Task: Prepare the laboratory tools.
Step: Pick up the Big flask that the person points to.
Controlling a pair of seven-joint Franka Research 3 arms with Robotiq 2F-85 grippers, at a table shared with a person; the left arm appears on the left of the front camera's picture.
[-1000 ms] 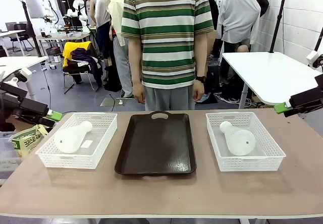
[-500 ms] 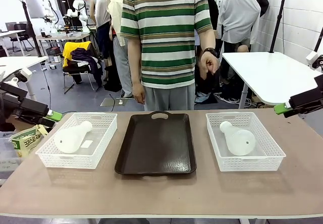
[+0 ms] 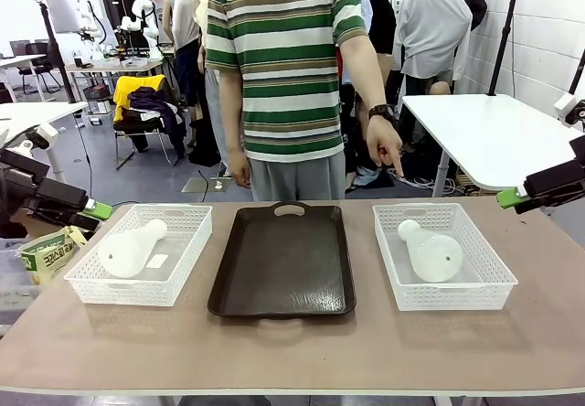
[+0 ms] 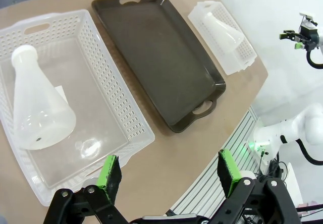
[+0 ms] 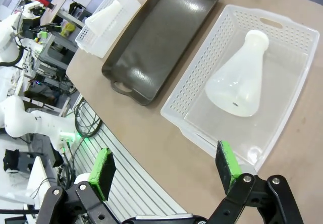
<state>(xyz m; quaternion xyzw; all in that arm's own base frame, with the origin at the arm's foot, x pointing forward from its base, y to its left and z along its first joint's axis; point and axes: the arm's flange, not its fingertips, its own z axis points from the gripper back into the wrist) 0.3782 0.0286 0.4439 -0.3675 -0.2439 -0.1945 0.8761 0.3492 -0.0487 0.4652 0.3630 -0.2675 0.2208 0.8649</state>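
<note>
in the front view, risk first: the left flask (image 3: 132,249) & right flask (image 3: 430,252) each lie on their side in a lattice basket, so a grab on the round base could prob. slip or roll it. the left basket (image 3: 137,296) or right basket (image 3: 457,298) could be clipped and dragged. the person's hand (image 3: 386,145) hangs by the right basket's far side, finger down, so a reach there could meet it. the left gripper (image 3: 96,209) & right gripper (image 3: 508,196) are held off the table (image 3: 292,351) ends, well apart from both flasks.

in the left wrist view, jaws are spread wide, nothing held; the left flask lies ahead and to one side, neck pointing away.

in the right wrist view, same: jaws fully apart, empty; the right flask lies ahead, base toward them.
</note>
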